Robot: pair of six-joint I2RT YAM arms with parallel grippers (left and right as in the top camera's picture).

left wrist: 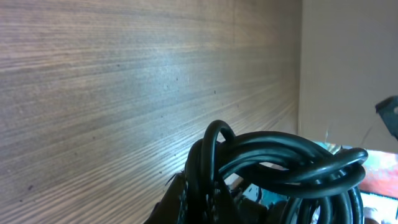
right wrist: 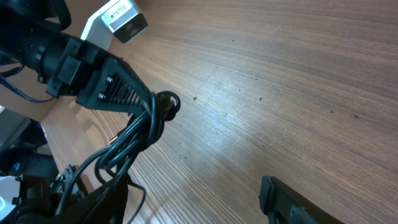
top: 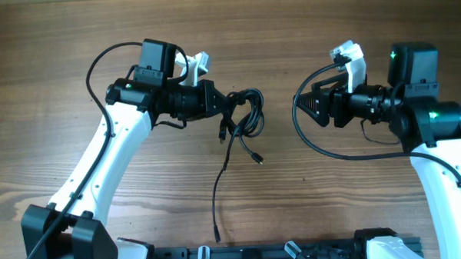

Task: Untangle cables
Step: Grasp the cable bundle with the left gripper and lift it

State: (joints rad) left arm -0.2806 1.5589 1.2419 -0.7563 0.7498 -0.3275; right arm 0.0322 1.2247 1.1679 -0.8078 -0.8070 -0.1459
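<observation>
The cables (top: 246, 118) are a bunch of thin black cords in loose loops at the table's middle. One long tail (top: 217, 193) runs toward the front edge, and a short plug end (top: 256, 157) hangs beside it. My left gripper (top: 223, 103) is shut on the bunch's left side. In the left wrist view the looped cords (left wrist: 283, 163) fill the jaws (left wrist: 208, 200). My right gripper (top: 300, 105) is open and empty, to the right of the bunch and apart from it. In the right wrist view its fingers (right wrist: 194, 202) are spread, and the left gripper (right wrist: 115, 89) grips the cables (right wrist: 140, 138).
The wooden table (top: 310, 203) lies under everything. The thick black wires of the arms (top: 94, 69) (top: 323, 151) loop beside the left arm and below the right gripper. A black rail (top: 250, 256) runs along the front edge.
</observation>
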